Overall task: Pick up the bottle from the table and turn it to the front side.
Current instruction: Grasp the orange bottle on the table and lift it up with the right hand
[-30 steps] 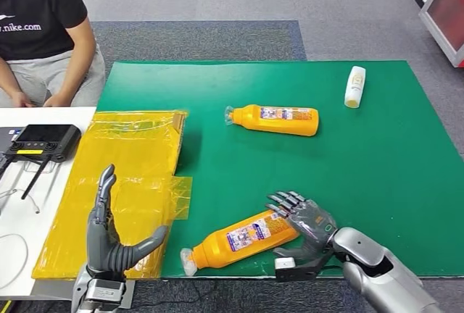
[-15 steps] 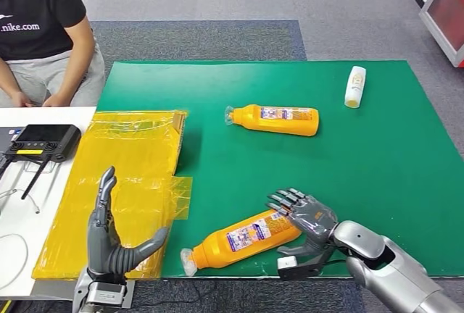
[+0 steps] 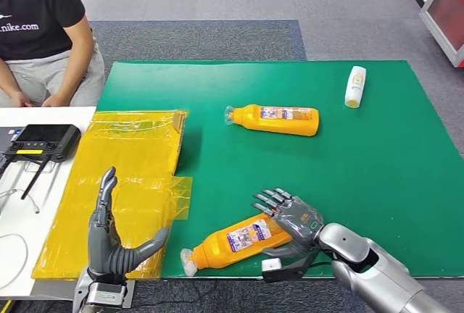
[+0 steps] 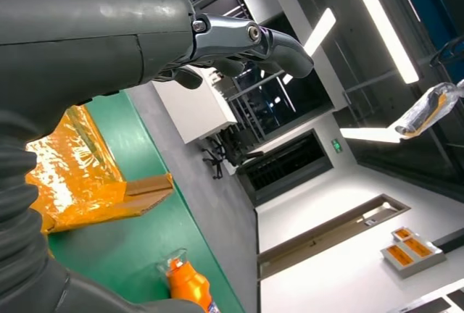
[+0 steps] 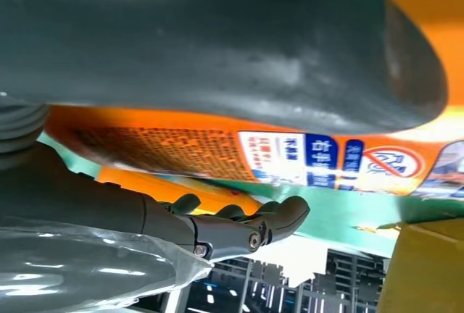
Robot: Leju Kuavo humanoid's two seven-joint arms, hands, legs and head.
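Note:
An orange bottle (image 3: pixel 235 240) with a clear cap lies on its side near the front edge of the green mat (image 3: pixel 355 182), label up, cap toward the left. My right hand (image 3: pixel 290 219) is at its base end, fingers spread over the top and thumb low by the table edge, not closed on it. In the right wrist view the bottle's label (image 5: pixel 307 157) runs between the thumb and the dark fingers (image 5: pixel 230 230). My left hand (image 3: pixel 106 237) stands upright and open at the front left, holding nothing. A second orange bottle (image 3: pixel 276 119) lies mid-mat.
A cardboard box wrapped in yellow tape covers the mat's left side, beneath my left hand. A small white bottle (image 3: pixel 355 86) lies at the far right. A person (image 3: pixel 38 30) sits at the back left behind a white table with a black controller (image 3: pixel 40 140).
My right hand has slid left along the near bottle, so its fingers now reach further over the base end. The left hand and both bottles have stayed put.

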